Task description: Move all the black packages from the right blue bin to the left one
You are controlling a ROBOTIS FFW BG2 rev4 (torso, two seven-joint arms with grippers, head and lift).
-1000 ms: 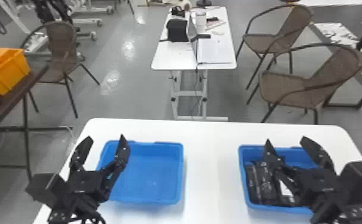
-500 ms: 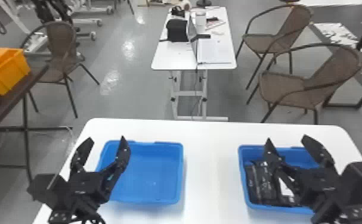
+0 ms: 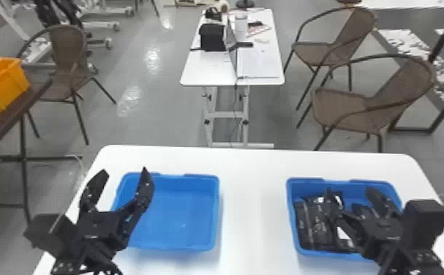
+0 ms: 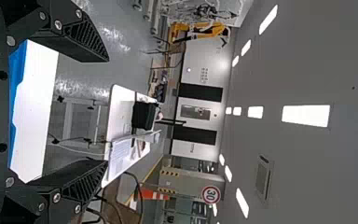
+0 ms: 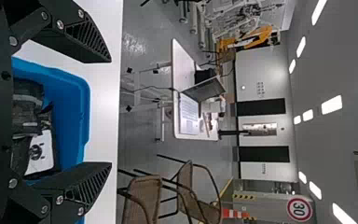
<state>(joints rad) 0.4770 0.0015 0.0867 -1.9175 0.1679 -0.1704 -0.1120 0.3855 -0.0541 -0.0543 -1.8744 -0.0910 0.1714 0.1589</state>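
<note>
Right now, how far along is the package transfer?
Done: none that I can see; the left blue bin is bare wherever it shows. In hand: nothing; left gripper and right gripper are both open. Left: the black packages, all visible ones lying in the right blue bin.

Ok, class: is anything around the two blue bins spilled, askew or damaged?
Nothing stands out. The left blue bin and right blue bin both sit upright on the white table. The visible black packages lie jumbled inside the right bin, none spilling over its rim.
</note>
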